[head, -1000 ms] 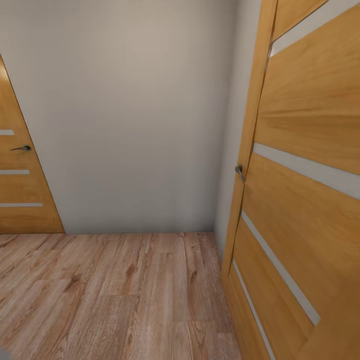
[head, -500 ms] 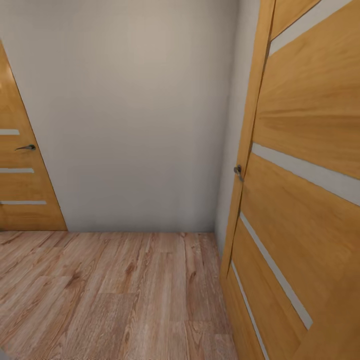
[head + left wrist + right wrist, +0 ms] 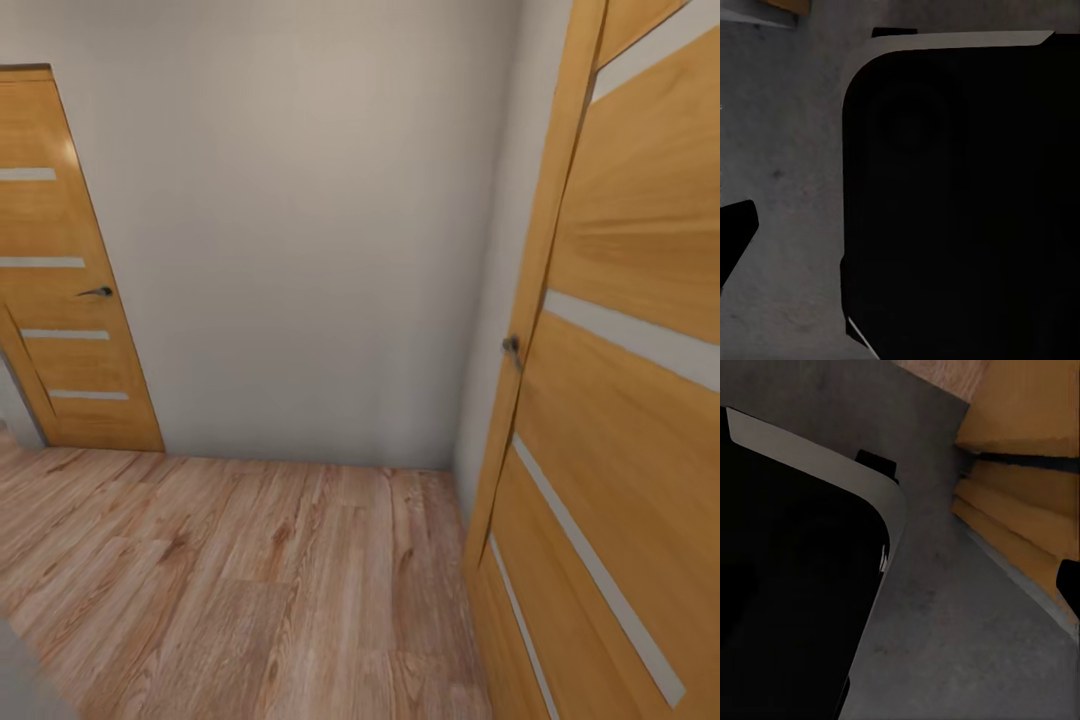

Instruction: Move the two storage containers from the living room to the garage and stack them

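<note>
Head view: grey wall (image 3: 300, 220), wood plank floor (image 3: 250, 580), closed door (image 3: 60, 280) at left, open door (image 3: 620, 400) at right. Wrist views: dark robot base (image 3: 960, 202) over grey concrete floor (image 3: 967, 645). Pincer state: cannot tell. Containers' location: cannot tell

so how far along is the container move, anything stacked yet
Nothing looks done from here: no container is in sight. The head view faces a blank wall over wood plank flooring, with a closed door to the left and an open door close on the right. The wrist views look down on the robot's dark base and grey concrete floor. Fetching, carrying and stacking appear left.
</note>
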